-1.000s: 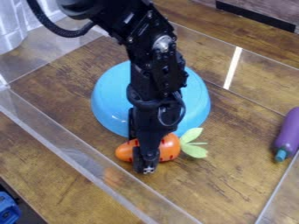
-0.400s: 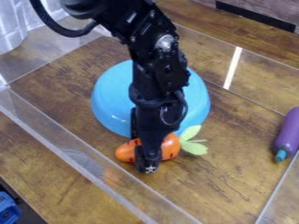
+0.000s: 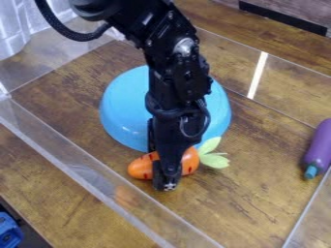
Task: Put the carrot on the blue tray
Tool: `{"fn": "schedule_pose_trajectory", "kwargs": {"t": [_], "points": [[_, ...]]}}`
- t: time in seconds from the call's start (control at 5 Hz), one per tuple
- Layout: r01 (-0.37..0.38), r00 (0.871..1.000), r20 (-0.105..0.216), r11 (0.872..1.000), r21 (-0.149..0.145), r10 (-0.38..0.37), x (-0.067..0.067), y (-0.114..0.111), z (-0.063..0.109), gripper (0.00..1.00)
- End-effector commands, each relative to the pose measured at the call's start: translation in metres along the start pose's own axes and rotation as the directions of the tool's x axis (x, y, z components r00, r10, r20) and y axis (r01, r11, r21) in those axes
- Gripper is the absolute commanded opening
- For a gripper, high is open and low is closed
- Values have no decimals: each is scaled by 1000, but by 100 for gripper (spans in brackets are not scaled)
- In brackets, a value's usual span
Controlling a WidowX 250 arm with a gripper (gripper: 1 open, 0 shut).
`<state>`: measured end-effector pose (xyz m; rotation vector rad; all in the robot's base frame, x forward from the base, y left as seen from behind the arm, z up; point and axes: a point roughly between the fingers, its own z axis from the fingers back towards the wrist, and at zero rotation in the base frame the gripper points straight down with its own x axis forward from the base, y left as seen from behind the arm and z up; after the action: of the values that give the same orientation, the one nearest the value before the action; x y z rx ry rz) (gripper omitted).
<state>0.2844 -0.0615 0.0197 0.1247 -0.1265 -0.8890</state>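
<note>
The orange carrot (image 3: 139, 169) lies on the wooden table just in front of the blue tray (image 3: 123, 108), its light green leaves (image 3: 211, 155) pointing right. My black gripper (image 3: 165, 180) points straight down over the carrot's middle and hides most of it. Orange shows on both sides of the fingers, which appear to straddle the carrot. Whether the fingers are pressed on it is not visible. The round light-blue tray sits behind the arm and is partly hidden by it.
A purple eggplant-like toy (image 3: 318, 146) lies at the right edge. Clear plastic walls (image 3: 77, 174) box in the work area along the front and left. A blue object (image 3: 8, 231) sits outside the wall at bottom left.
The gripper has shifted very slightly to the right over the carrot. The carrot and tray have moved very slightly.
</note>
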Motion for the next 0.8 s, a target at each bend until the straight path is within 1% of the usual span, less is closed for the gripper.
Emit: {"fn": "schedule_pose_trajectory", "kwargs": {"t": [0.0, 0.6], "points": [[-22, 1000, 17, 999, 25, 21, 3, 11, 8, 0], [-26, 1000, -2, 999, 22, 26, 5, 14, 11, 0]]}}
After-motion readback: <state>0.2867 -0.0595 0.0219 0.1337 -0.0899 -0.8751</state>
